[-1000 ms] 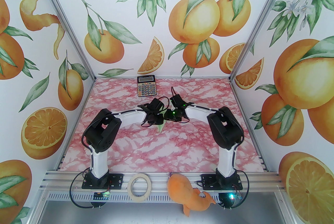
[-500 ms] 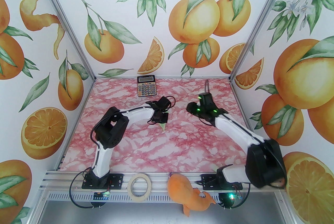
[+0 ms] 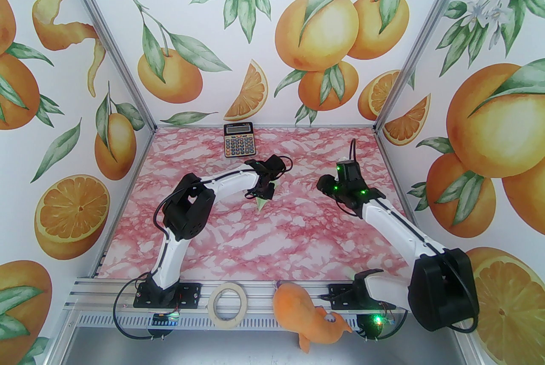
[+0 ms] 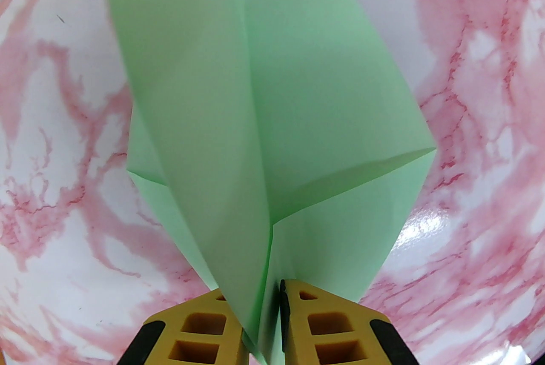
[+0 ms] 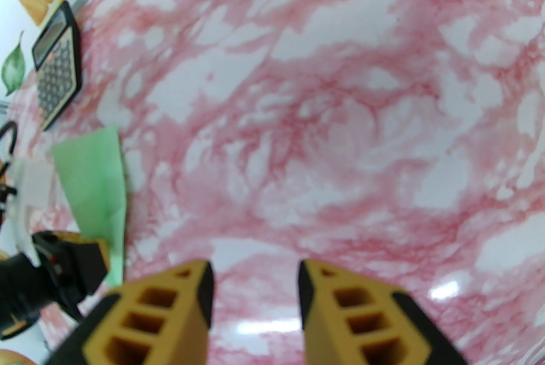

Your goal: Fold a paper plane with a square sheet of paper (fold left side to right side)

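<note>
Paper plane (image 4: 264, 99): pale green folded dart, centre crease showing, held over the middle of the table (image 4: 468, 57).
Left gripper (image 4: 274, 299): fingers almost together, clamped on the dart's narrow end along the crease, probably to keep the layers pressed shut.
Right gripper (image 5: 255, 282): fingers apart, empty, off to the right, well clear of the paper.
Calculator (image 3: 238, 140): at the far edge, out of the working area.

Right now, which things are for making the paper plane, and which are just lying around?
For the job:
- plane, green and folded
- left gripper, pinching the plane
- right gripper, open and holding nothing

Just lying about:
- calculator, at the back of the table
- tape, on the front rail
- plush toy, on the front rail
</note>
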Motion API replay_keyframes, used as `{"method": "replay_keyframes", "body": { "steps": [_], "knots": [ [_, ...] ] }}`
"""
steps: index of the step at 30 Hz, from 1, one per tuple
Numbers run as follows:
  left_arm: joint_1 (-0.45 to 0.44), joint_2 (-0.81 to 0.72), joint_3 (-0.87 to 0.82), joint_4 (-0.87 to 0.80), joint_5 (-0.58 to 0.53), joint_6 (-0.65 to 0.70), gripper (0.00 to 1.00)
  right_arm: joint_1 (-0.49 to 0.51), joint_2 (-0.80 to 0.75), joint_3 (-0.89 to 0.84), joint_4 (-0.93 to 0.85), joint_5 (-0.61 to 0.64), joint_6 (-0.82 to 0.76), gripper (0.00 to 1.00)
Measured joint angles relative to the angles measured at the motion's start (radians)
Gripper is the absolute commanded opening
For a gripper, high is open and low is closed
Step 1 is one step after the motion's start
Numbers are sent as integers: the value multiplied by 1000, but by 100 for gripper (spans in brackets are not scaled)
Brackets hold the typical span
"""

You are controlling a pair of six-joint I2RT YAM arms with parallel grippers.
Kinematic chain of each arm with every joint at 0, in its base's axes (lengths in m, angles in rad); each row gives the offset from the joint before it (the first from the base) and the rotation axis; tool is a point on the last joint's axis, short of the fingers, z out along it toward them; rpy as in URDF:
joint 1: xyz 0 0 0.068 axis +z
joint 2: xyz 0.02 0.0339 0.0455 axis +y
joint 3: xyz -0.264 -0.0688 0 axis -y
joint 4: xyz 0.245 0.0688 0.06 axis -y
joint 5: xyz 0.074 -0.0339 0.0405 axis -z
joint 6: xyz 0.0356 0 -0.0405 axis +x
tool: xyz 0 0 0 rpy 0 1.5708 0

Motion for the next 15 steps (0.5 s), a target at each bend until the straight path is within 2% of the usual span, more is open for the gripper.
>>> {"method": "replay_keyframes", "body": {
  "steps": [11, 13, 15],
  "knots": [
    [-2, 28, 4, 4, 43, -29, 20, 0, 0, -6, 0, 0, -3, 40],
    [-3, 29, 5, 3, 42, -35, 25, 0, 0, -6, 0, 0, -3, 40],
    [-6, 33, 11, -2, 34, -44, 37, 0, 0, -6, 0, 0, -2, 40]
  ]
}}
